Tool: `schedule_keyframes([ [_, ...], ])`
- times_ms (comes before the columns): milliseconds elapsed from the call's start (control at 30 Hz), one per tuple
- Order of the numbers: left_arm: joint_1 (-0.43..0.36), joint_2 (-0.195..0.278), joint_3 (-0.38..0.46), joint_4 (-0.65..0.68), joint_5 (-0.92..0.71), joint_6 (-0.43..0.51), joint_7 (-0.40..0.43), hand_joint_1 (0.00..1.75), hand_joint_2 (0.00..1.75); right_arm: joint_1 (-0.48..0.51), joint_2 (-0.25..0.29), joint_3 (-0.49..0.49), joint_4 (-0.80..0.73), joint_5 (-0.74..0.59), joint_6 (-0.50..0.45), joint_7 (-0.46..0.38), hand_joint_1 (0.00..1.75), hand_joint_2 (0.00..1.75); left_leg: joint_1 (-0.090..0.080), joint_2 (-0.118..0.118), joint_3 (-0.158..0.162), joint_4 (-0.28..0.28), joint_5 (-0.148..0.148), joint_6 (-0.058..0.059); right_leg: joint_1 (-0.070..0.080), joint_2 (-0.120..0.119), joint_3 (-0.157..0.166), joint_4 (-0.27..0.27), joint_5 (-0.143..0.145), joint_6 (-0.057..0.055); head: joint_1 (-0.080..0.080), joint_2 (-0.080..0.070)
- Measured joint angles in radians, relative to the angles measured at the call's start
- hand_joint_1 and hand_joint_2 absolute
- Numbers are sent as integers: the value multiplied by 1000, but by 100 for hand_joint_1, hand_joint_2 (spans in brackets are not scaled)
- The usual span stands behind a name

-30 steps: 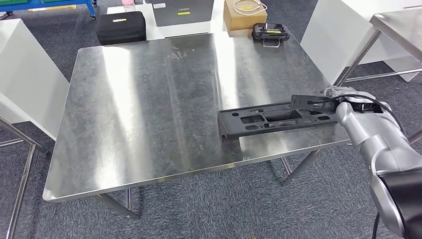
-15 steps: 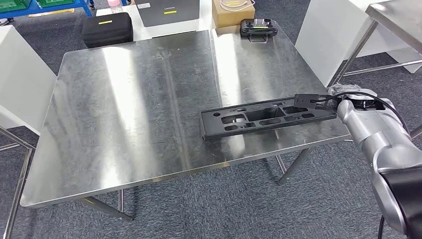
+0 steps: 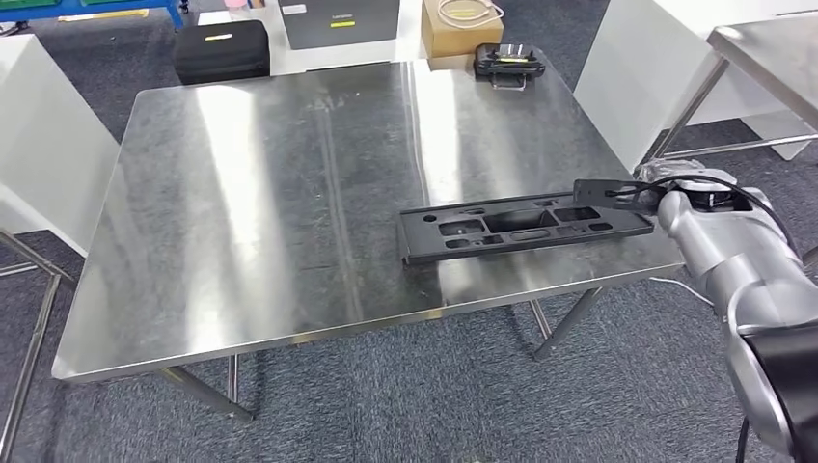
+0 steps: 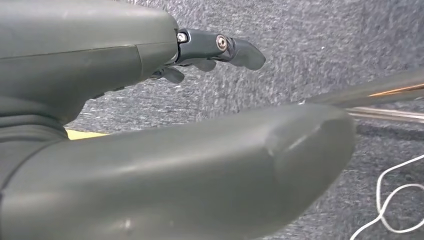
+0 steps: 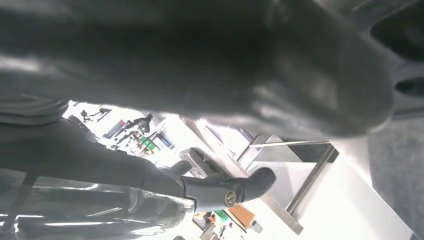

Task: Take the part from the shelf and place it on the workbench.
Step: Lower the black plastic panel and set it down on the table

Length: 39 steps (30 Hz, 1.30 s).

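A long black plastic part (image 3: 521,227) with several cutouts lies flat, low over the right side of the steel workbench (image 3: 270,193). My right hand (image 3: 664,196) is beside its right end, which lies over the bench. Whether the part's left end touches the surface I cannot tell. In the right wrist view my right hand's thumb sits close to the lens, with the fingers (image 5: 225,190) apart from it and nothing between. My left hand (image 4: 210,50) hangs over grey carpet with fingers apart and nothing in it.
At the bench's far edge lies a black controller (image 3: 508,63). Behind it stand a cardboard box (image 3: 461,27), a dark box (image 3: 338,21) and a black case (image 3: 220,50). White panels (image 3: 48,145) flank the bench, and another steel table (image 3: 772,48) stands at right.
The whole picture shifted as the camera moved. The part, next to my right hand, reaches slightly further in over the bench than a second ago.
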Motion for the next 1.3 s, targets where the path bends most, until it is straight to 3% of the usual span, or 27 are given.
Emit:
schedule_keyframes([
  [67,1,-4,0,0,0,-1,0,0,0,7,-1,1,2,1,0,1,0,0,3,0,-9,1,5,-8,-11,-1,-18,70,-26,15,0,0],
  [100,1,-6,0,0,0,-2,0,0,0,10,-1,1,3,1,-1,2,0,0,5,0,-12,3,8,-12,-17,-2,2,47,-18,27,0,0],
  [167,1,-7,0,0,-1,-5,0,0,0,10,-2,2,3,1,-1,2,0,0,10,0,-18,10,8,-22,-30,-8,85,-89,17,51,1,0],
  [200,0,-6,0,0,-1,-7,0,0,0,9,-2,3,3,2,-1,2,0,0,10,0,-23,15,8,-28,-30,-9,121,-149,31,56,1,0],
  [267,0,-3,0,0,-2,-10,0,0,0,8,-5,4,4,4,-1,2,0,0,7,-1,-32,24,9,-41,-27,-6,147,-197,40,43,1,0],
  [367,3,-3,0,0,-2,-11,0,0,0,10,-6,5,4,6,-1,2,0,0,10,-2,-45,38,5,-53,-31,-1,140,-194,51,18,-1,0],
  [433,3,-2,0,0,-2,-11,-1,0,0,10,-4,6,5,7,-1,2,0,0,16,-5,-72,102,-43,-64,-34,-1,136,-194,56,5,-1,0],
  [500,3,-2,0,0,-2,-11,-1,0,0,10,-4,6,5,7,-1,2,0,0,18,-7,-126,236,-117,-72,-31,-1,131,-194,61,-5,-1,0],
  [567,4,-2,0,0,-2,-11,0,0,0,10,-4,6,5,7,-1,2,0,0,19,-8,-162,329,-151,-72,-27,-1,124,-194,66,-13,-1,0],
  [600,4,-2,0,0,-2,-11,0,0,0,11,-3,7,5,7,-1,2,0,0,19,-8,-151,319,-140,-68,-25,0,121,-194,69,-15,-1,0],
  [700,3,0,1,0,-2,-11,0,0,0,8,-2,8,5,7,-1,2,0,0,14,-13,-35,128,-62,-43,-18,2,118,-194,75,-16,-1,0],
  [767,2,3,1,0,-3,-11,-1,0,0,5,-2,8,5,7,-1,2,0,0,6,-15,6,51,-44,-31,-15,2,115,-194,81,-9,0,0],
  [867,2,4,2,0,-2,-10,-1,0,0,3,-3,9,5,7,-1,2,0,0,3,-11,4,33,-28,-27,-13,-1,107,-196,91,10,0,0],
  [900,2,3,2,0,-2,-11,-1,0,0,2,-4,9,5,7,-1,2,0,0,5,-9,4,23,-18,-24,-11,-1,98,-185,82,12,0,0],
  [967,0,1,3,0,-2,-11,-1,0,0,0,-7,9,6,7,-1,2,0,0,9,-6,-2,7,3,-18,-10,-3,57,-102,32,5,2,0],
  [1033,0,0,3,0,-3,-12,-1,0,0,3,-8,9,6,7,-1,2,0,0,9,-7,-17,5,14,-15,-11,-3,4,32,-31,0,3,0],
  [1067,0,-1,3,0,-3,-12,-1,0,0,7,-9,9,7,7,-1,2,0,0,9,-7,-24,6,18,-16,-11,-3,-8,74,-48,3,3,0],
  [1100,1,-1,4,0,-3,-12,-1,0,0,11,-9,10,8,7,-1,2,0,0,9,-7,-30,6,23,-18,-11,-3,-1,78,-49,9,4,0],
  [1133,1,-2,4,0,-3,-12,-1,0,0,13,-9,10,8,7,-2,2,0,0,9,-7,-35,7,26,-20,-11,-4,29,37,-36,16,3,0],
  [1200,0,-3,4,0,-3,-12,-1,0,0,12,-9,10,8,7,-5,4,0,0,7,-7,-42,10,32,-26,-12,-8,120,-110,1,27,4,0],
  [1233,0,-4,4,0,-3,-12,-2,0,0,11,-9,10,8,9,-7,6,0,0,4,-7,-46,12,34,-30,-11,-9,155,-169,16,25,3,0],
  [1300,0,-4,4,0,-3,-12,-2,0,0,10,-9,10,8,16,-16,16,0,0,1,-6,-52,14,41,-40,-7,-9,177,-213,27,12,2,0],
])
